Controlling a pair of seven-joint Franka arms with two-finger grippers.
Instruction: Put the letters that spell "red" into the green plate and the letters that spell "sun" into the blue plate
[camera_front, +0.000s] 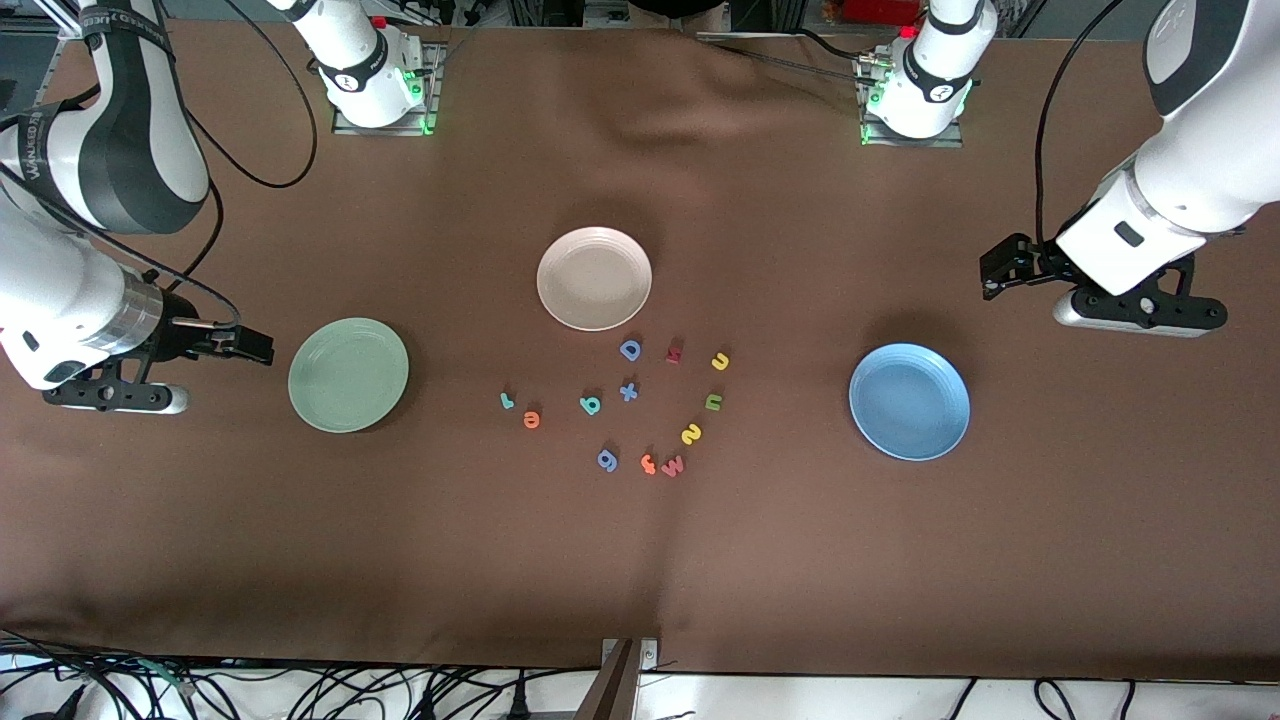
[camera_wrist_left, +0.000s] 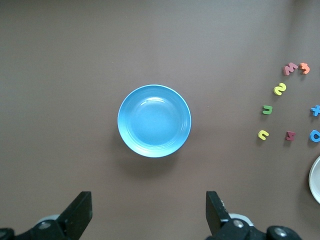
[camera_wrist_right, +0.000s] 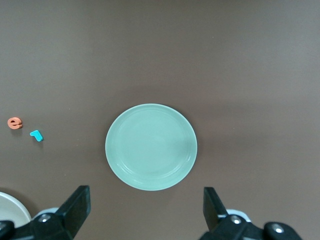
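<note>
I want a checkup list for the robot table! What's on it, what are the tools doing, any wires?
Surface: brown cloth table.
Job's things: green plate and blue plate, nothing in either; r, e, d, s, u, n lie between them.
Clutter: cream plate, spare letters.
Tools: left tool open over the cloth beside the blue plate; right tool open beside the green plate; both wait.
Cables: black cables below the table edge.
Surroundings: equipment beyond the far table edge.

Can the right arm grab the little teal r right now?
Probably yes. The right gripper is open past the green plate, at the right arm's end. The teal r lies bare on the cloth beside the orange e, with nothing covering it.
</note>
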